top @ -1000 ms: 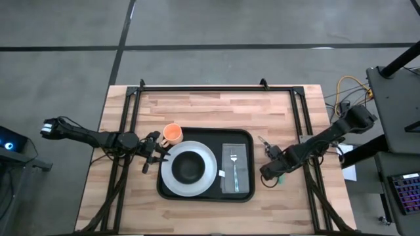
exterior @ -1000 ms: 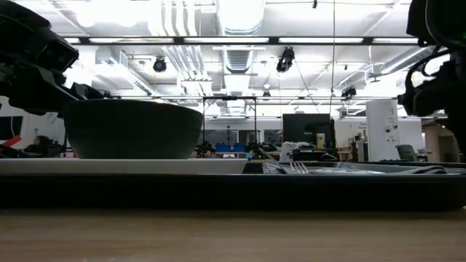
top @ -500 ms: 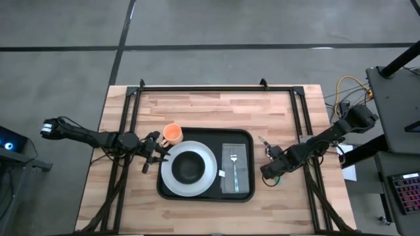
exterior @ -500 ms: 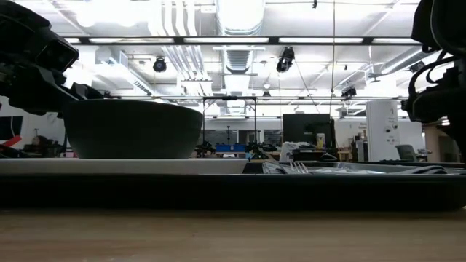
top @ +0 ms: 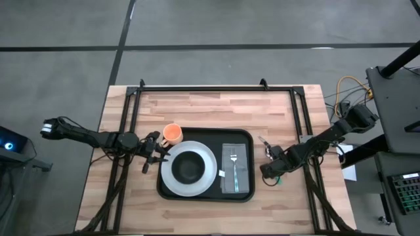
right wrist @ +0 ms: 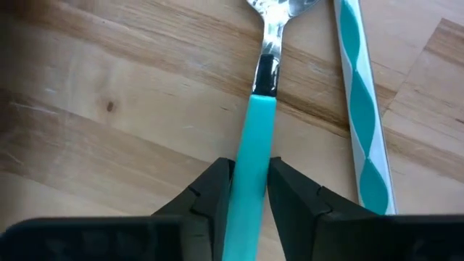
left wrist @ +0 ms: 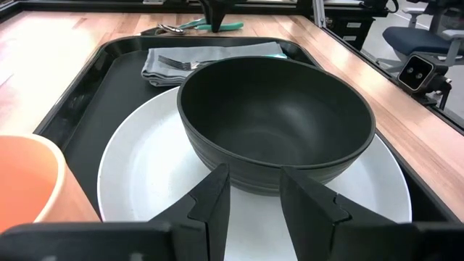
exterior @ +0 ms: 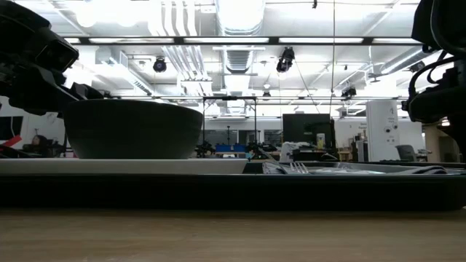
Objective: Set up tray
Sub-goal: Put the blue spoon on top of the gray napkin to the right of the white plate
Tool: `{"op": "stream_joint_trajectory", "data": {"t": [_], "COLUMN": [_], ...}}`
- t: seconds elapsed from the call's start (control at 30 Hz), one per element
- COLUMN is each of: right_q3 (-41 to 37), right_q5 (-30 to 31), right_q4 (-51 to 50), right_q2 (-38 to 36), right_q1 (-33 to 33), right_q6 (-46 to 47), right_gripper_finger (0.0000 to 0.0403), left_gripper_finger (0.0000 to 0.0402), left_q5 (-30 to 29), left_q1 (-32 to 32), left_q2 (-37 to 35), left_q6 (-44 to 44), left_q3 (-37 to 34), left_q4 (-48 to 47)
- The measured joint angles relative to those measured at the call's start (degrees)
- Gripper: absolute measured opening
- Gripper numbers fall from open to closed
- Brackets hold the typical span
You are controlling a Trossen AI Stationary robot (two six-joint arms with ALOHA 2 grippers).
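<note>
The black tray (top: 220, 139) lies mid-table. On it are a white plate (top: 172, 181) with a dark bowl (top: 188, 167) on top, and a grey napkin (top: 240, 181) with a fork (top: 233, 164) on it. An orange cup (top: 172, 134) stands at the tray's far left corner. My left gripper (top: 161, 152) is open at the tray's left edge and faces the bowl (left wrist: 275, 116). My right gripper (top: 268, 172) is right of the tray, shut on a teal-handled spoon (right wrist: 254, 123). My right gripper pinches the spoon's teal handle (right wrist: 250, 156) between its two fingers (right wrist: 210, 199), which lie along the handle. The metal neck (right wrist: 267, 43) points away over the wooden table. Whether the spoon is lifted off the wood, I cannot tell.
A knife with a teal and white patterned handle (right wrist: 359, 109) lies on the wood right beside the spoon. Black frame rails run along the table's left, right and far sides. Bare wood shows between the tray and the far rail (top: 210, 108).
In the low view the right arm has sunk slightly. The tray, the plate, the bowl, the cup and the left arm have kept still.
</note>
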Motion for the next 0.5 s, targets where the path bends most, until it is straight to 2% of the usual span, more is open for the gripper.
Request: {"op": "stream_joint_trajectory", "data": {"t": [0.23, 0.5], "right_q3": [0.00, 0.55], "right_q5": [0.02, 0.18], "right_q4": [0.20, 1.78], "right_q2": [0.00, -0.09], "right_q1": [-0.02, -0.02], "right_q6": [1.59, 2.39], "right_gripper_finger": [0.0045, 0.0045], "left_gripper_finger": [0.0101, 0.0101], "left_q5": [0.00, 0.00], "left_q1": [0.01, 0.01], "left_q2": [-0.01, 0.00], "left_q6": [-0.02, -0.01], "left_q3": [0.00, 0.00], "left_q4": [0.00, 0.01]}}
